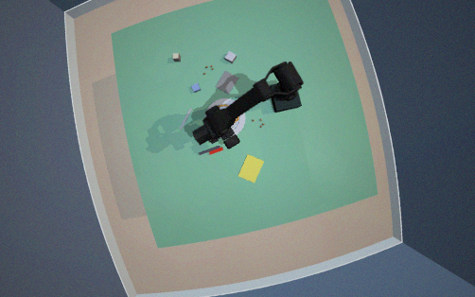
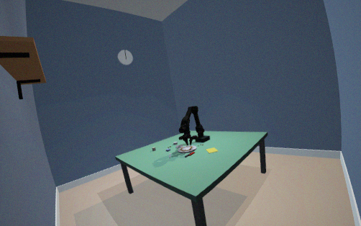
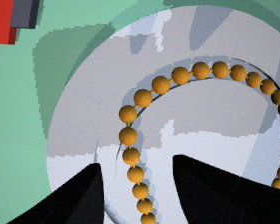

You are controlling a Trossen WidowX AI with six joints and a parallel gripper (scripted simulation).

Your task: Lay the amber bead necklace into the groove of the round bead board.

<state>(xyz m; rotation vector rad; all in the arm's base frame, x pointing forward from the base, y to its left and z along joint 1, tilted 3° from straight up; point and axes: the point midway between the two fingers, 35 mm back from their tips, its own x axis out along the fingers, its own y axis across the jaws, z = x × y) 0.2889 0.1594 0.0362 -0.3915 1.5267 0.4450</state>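
The round bead board [image 1: 241, 125] [image 2: 195, 148] [image 3: 81, 125] is a pale disc on the green table. The amber bead necklace [image 2: 186, 148] [image 3: 180, 75] lies on it. In the wrist view its upper arc follows the groove, while its left strand runs down inside the groove's left edge. My gripper [image 2: 189, 144] [image 3: 137, 169] is partly open over the board, one finger on each side of the left strand, with visible gaps to the beads. The arm hides much of the board in the top view, and the necklace's lower part is out of the wrist view.
A red and dark grey object [image 1: 216, 150] [image 3: 1, 22] lies beside the board. A yellow square [image 1: 251, 168] [image 2: 211, 150] lies farther off. A blue block [image 1: 196, 87], a grey square [image 1: 225, 80], a lilac block [image 1: 230, 57] and a thin grey strip [image 1: 186, 118] are around the board.
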